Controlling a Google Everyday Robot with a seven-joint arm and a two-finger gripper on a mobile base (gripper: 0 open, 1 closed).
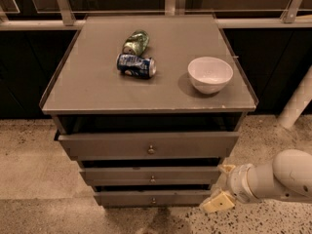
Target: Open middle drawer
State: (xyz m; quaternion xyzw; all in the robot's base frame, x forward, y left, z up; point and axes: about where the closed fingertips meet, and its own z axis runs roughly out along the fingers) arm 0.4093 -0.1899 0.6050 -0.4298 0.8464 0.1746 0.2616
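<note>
Nearest the camera, low at the right, the hand (pixel 222 185) sits at the end of a white arm (pixel 278 177). It is just beside the right end of the cabinet's lower fronts, touching nothing. Its two pale fingertips (pixel 218 202) stand apart, one above the other, with nothing between them. It seems poised level with the drawers so it can travel sideways to a knob.

Just left of it is the lowest drawer (pixel 122 198). Directly above that is the middle drawer (pixel 117 174), second of three. Its slim grey front faces the camera, its long axis runs left to right, and its small round knob (pixel 153 179) sits at the centre, well apart from the hand. A pull would bring it toward the camera. A dark gap shows above it, so I cannot tell whether it is fully closed.

The taller top drawer (pixel 107 145) juts out slightly. Beyond, the surface (pixel 87 82) carries a blue can (pixel 136 65) and a green can (pixel 135 42), both lying on their sides, and a white bowl (pixel 210 74) standing upright.
</note>
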